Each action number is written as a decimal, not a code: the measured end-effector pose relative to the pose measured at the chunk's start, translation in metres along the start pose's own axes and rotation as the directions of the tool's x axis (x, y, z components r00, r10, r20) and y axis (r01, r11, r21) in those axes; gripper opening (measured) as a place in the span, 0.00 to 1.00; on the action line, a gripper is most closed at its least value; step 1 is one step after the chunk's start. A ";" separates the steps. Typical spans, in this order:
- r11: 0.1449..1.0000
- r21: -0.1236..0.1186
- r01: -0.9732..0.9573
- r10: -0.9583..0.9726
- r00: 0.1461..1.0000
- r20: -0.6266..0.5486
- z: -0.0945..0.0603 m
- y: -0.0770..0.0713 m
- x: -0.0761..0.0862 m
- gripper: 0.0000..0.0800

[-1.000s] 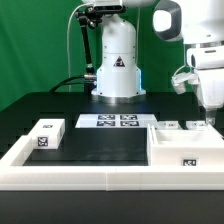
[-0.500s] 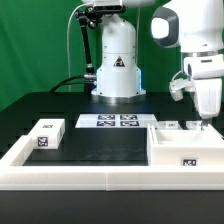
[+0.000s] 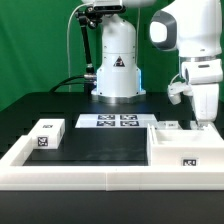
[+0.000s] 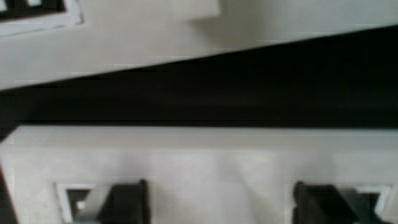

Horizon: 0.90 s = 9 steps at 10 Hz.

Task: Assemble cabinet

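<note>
The large white cabinet shell [image 3: 185,148] sits at the exterior view's right, a tag on its front face. Small white tagged pieces [image 3: 168,125] stand along its back edge. One white drawer block [image 3: 45,133] with a tag lies at the exterior view's left. My gripper [image 3: 204,120] is down at the small tagged piece behind the shell's back right part. In the wrist view the gripper [image 4: 226,205] is open, its dark fingers [image 4: 125,200] wide apart with the small white piece between them.
The marker board [image 3: 117,121] lies in front of the robot base [image 3: 117,70]. A long low white border rail [image 3: 90,176] runs along the front and the exterior view's left. Black table [image 3: 100,145] lies between.
The arm has shifted a little toward the exterior view's left and the gripper has come down slightly behind the shell. The parts have not moved.
</note>
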<state>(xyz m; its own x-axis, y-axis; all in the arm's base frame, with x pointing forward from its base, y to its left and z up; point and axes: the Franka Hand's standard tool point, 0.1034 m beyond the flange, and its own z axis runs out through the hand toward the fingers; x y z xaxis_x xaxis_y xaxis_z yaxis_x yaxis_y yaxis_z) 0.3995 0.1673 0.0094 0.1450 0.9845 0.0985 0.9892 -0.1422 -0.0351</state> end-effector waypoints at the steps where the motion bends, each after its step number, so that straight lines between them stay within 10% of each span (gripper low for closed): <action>1: 1.000 0.001 0.000 0.000 1.000 0.000 0.000 0.000 0.000 0.37; 4: 1.000 -0.001 0.000 0.000 1.000 -0.001 0.000 0.001 0.001 0.09; 9: 1.000 -0.002 0.000 0.000 1.000 -0.002 0.000 0.001 0.001 0.09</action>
<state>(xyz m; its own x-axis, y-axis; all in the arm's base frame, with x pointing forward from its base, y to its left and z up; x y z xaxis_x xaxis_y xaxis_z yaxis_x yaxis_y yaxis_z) 0.4008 0.1678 0.0097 0.1454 0.9843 0.1001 0.9892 -0.1428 -0.0330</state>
